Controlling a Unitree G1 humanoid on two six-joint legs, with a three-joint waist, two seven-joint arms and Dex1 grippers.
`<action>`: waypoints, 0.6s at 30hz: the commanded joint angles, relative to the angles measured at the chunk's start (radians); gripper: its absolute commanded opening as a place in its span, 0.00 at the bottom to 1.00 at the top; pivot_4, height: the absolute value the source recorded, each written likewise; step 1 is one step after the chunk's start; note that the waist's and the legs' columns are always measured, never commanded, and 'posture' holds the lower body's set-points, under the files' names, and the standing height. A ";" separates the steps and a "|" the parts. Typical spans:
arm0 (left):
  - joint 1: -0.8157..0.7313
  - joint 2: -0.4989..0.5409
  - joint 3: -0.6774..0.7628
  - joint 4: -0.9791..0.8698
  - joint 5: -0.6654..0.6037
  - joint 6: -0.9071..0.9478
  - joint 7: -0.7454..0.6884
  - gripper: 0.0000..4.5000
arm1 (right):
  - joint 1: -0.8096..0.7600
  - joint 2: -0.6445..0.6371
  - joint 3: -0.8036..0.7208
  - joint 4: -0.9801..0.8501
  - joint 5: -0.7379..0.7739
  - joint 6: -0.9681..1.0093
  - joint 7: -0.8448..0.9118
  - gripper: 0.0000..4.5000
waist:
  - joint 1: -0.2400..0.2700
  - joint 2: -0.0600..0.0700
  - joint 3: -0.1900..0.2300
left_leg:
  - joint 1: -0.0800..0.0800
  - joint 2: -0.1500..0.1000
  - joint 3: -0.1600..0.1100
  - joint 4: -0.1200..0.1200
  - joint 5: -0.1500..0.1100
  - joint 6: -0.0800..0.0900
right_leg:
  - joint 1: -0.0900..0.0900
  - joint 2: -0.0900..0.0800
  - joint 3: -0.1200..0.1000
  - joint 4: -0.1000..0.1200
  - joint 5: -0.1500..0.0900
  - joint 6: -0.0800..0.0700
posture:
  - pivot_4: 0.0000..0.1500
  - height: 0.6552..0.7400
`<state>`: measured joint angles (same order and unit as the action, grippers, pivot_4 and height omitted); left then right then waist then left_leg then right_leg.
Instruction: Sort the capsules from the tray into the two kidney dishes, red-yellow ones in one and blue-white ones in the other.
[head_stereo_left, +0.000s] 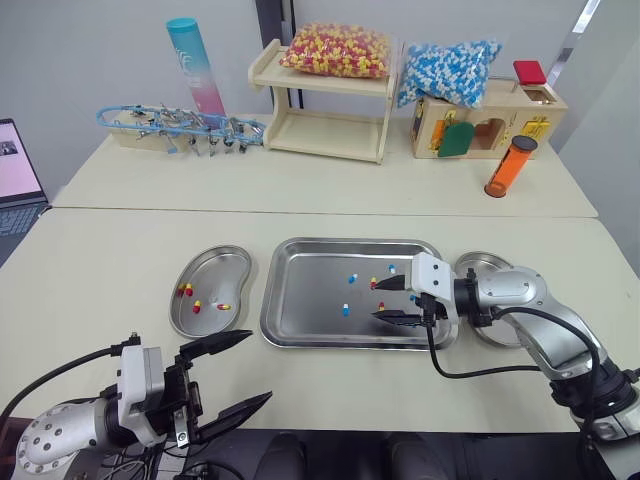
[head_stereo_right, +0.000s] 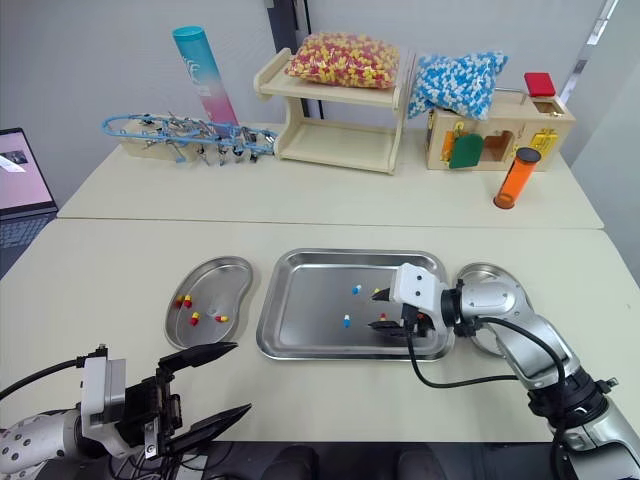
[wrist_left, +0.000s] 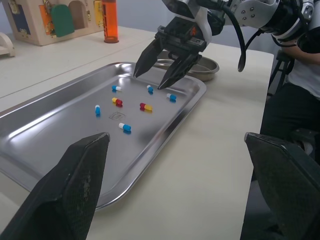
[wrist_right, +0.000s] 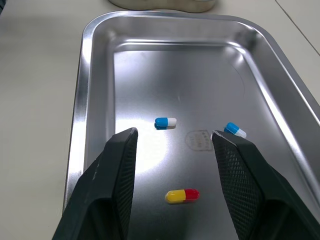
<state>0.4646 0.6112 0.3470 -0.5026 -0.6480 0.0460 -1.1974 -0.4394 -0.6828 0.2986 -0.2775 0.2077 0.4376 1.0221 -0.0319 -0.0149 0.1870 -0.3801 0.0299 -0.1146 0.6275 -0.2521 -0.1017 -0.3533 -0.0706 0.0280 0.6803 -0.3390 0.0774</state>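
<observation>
Right gripper (head_stereo_left: 378, 300) hangs open over the tray's (head_stereo_left: 305, 285) right half, clear of rims.

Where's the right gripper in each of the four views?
Left eye view: right gripper, open, over the tray's right part.
Right eye view: same, right of centre.
Left wrist view: across the tray, tips above the capsules.
Right wrist view: its own fingers, framing a red-yellow capsule.
Shared landmark: the tray.

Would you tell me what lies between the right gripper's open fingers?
A red-yellow capsule lies loose on the tray inside the right gripper's open span, as the right wrist view shows.
</observation>
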 joint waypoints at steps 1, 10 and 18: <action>0.010 0.011 0.008 -0.011 0.000 -0.028 -0.011 1.00 | -0.001 0.013 -0.006 -0.035 -0.003 -0.002 -0.012 0.57 | 0.000 0.000 0.000 | 0.000 0.000 0.000 0.000 0.000 0.000 | 0.000 0.000 0.000 0.000 0.000 0.000 | 1.00 1.00; 0.021 0.008 0.002 -0.009 0.002 -0.047 -0.016 1.00 | 0.008 0.065 0.041 -0.016 -0.057 -0.022 -0.041 0.57 | 0.000 0.000 0.000 | 0.000 0.000 0.000 0.000 0.000 0.000 | 0.000 0.000 0.000 0.000 0.000 0.000 | 1.00 1.00; 0.015 0.011 -0.001 -0.014 0.003 -0.040 -0.004 1.00 | -0.017 0.138 0.096 0.053 -0.125 -0.003 -0.096 0.57 | -0.001 0.000 0.000 | 0.000 0.000 0.000 0.000 0.000 0.000 | 0.000 0.000 0.000 0.000 0.000 0.000 | 1.00 1.00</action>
<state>0.4771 0.6122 0.3453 -0.5010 -0.6470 0.0142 -1.2078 -0.4372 -0.5558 0.3963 -0.2172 0.0942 0.4355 0.9396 -0.0325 -0.0150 0.1870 -0.3800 0.0299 -0.1146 0.6273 -0.2522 -0.1016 -0.3537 -0.0706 0.0282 0.6804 -0.3390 0.0774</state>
